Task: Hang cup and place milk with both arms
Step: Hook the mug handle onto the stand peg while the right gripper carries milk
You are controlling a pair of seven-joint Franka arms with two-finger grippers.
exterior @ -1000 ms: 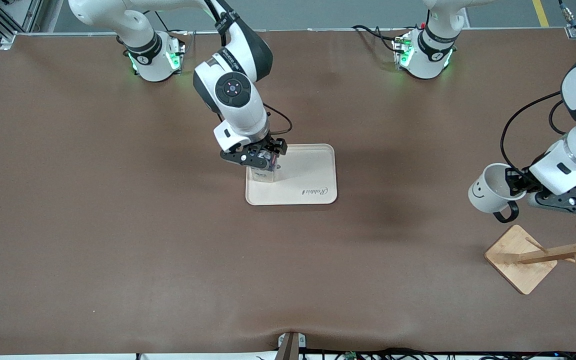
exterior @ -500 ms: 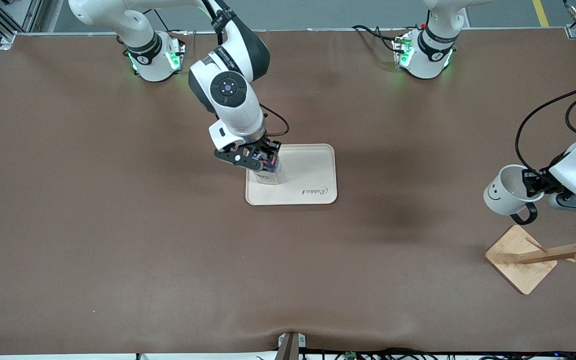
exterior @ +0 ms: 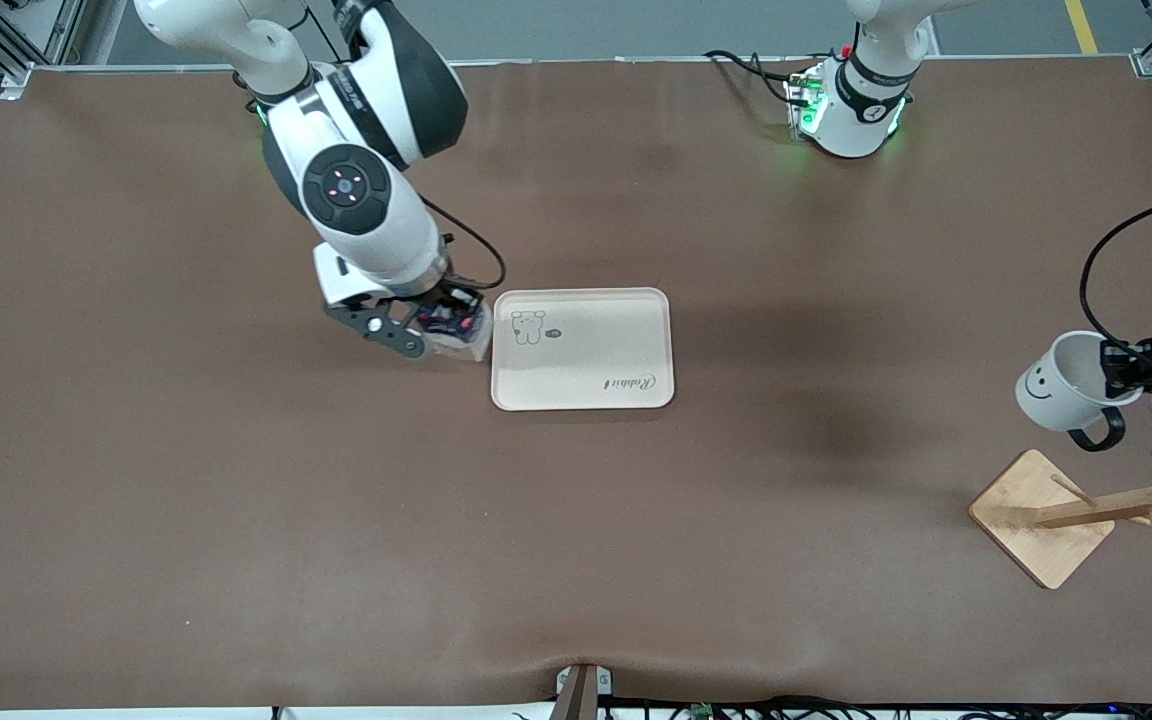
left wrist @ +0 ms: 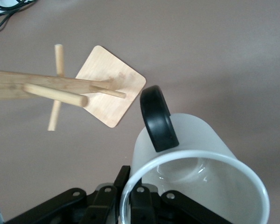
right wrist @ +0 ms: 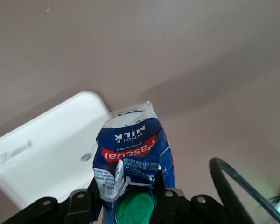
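Observation:
The dark blue milk (exterior: pixel 463 335) carton hangs tilted with my right gripper (exterior: pixel 436 332) shut on its crumpled top, over the bare table beside the tray's edge at the right arm's end. The right wrist view shows the milk (right wrist: pixel 130 144) and its green cap (right wrist: pixel 135 210) squeezed in my right gripper (right wrist: pixel 130 186). My left gripper (exterior: pixel 1126 378) is shut on the rim of the white smiley cup (exterior: pixel 1061 392), which hangs tilted over the bare table beside the wooden rack (exterior: pixel 1086 510). In the left wrist view the cup (left wrist: pixel 196 154) shows its black handle (left wrist: pixel 157 119) turned toward the rack's pegs (left wrist: pixel 56 91).
A cream tray (exterior: pixel 596 350) with a small bear drawing lies mid-table with nothing on it. The rack's square base (exterior: pixel 1031 520) sits near the left arm's end of the table, its post standing upright. Black cables trail from the left arm.
My right gripper shut on the milk and carried it off the tray toward the right arm's end. The left arm moved the cup toward the left arm's end, closer to the rack.

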